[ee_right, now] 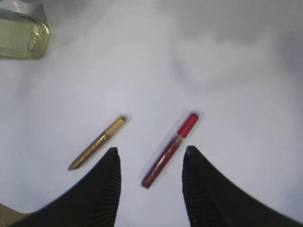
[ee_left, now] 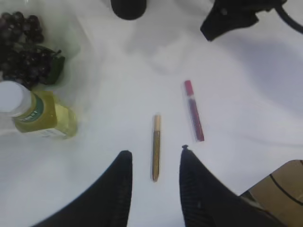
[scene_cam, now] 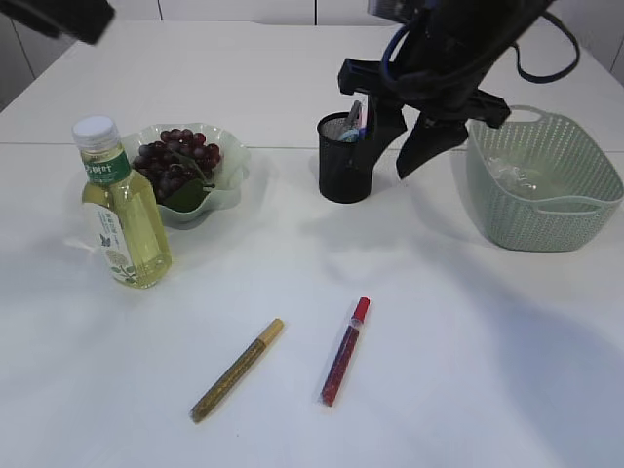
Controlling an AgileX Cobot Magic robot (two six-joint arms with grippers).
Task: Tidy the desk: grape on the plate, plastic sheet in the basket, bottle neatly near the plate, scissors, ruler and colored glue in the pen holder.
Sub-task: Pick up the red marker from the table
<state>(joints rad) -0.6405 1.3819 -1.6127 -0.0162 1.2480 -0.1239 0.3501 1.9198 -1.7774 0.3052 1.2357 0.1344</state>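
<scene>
A gold glue pen (scene_cam: 237,370) and a red glue pen (scene_cam: 345,351) lie on the white table near the front. My left gripper (ee_left: 155,152) is open and empty, high above the gold pen (ee_left: 156,146), with the red pen (ee_left: 193,111) to its right. My right gripper (scene_cam: 408,144) is open and empty beside the black mesh pen holder (scene_cam: 346,161). In its wrist view the jaws (ee_right: 151,150) frame the red pen (ee_right: 170,149), and the gold pen (ee_right: 97,143) lies to the left. The bottle (scene_cam: 117,210) stands next to the plate (scene_cam: 229,180) holding grapes (scene_cam: 175,161). Clear plastic (scene_cam: 517,175) lies in the basket (scene_cam: 541,219).
Handled items (scene_cam: 356,117) stick out of the pen holder; I cannot tell which they are. Part of the left arm (scene_cam: 58,15) shows at the top left corner. The right arm hangs between the pen holder and the basket.
</scene>
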